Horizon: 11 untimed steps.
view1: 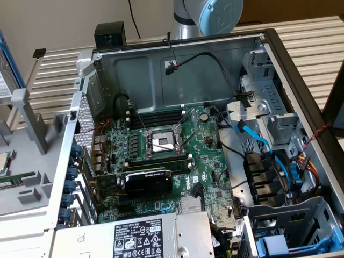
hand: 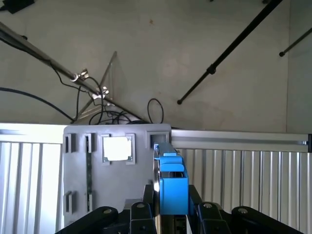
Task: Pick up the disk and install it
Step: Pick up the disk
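Observation:
In the wrist view the disk (hand: 171,187) is seen edge-on, its bright blue plastic rail facing the camera and a strip of silver metal along one side. My gripper (hand: 171,217) is shut on it, with a black finger (hand: 141,214) pressed against each flat side. The disk is held above a slatted white table (hand: 243,190), close to a grey fixture tray (hand: 117,170). In the exterior view the arm's grey and blue joint (view1: 207,16) sits behind the open computer case (view1: 183,70).
The open case holds a motherboard (view1: 166,145), a black graphics card (view1: 148,180) and a grey power-supply box (view1: 145,236). Grey drive cages with blue cables (view1: 279,161) fill the exterior view's right side. The grey fixture tray (view1: 32,161) lies at the exterior view's left.

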Tool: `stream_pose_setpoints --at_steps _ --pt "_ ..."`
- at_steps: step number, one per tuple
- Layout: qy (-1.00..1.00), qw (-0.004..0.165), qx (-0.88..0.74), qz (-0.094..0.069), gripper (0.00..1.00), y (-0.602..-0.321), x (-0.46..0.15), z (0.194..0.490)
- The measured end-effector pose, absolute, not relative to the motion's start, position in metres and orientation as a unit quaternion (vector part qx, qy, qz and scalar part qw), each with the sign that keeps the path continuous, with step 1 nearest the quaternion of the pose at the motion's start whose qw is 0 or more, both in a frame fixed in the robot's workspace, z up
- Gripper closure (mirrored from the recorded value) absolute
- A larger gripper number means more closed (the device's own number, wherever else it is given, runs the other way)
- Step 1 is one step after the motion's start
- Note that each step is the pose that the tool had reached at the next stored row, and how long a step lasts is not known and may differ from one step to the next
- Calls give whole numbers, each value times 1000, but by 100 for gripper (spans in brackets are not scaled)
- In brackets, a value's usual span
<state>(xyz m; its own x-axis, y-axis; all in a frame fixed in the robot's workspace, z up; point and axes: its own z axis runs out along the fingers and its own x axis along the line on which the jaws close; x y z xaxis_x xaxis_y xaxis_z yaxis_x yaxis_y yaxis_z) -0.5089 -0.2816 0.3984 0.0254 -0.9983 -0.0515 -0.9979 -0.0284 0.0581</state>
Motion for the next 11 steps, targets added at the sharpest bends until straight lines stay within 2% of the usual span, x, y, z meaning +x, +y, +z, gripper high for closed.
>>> stream_pose_setpoints --at_steps 11 --pt "-697 3 716 -39 63 -271 -488 417"
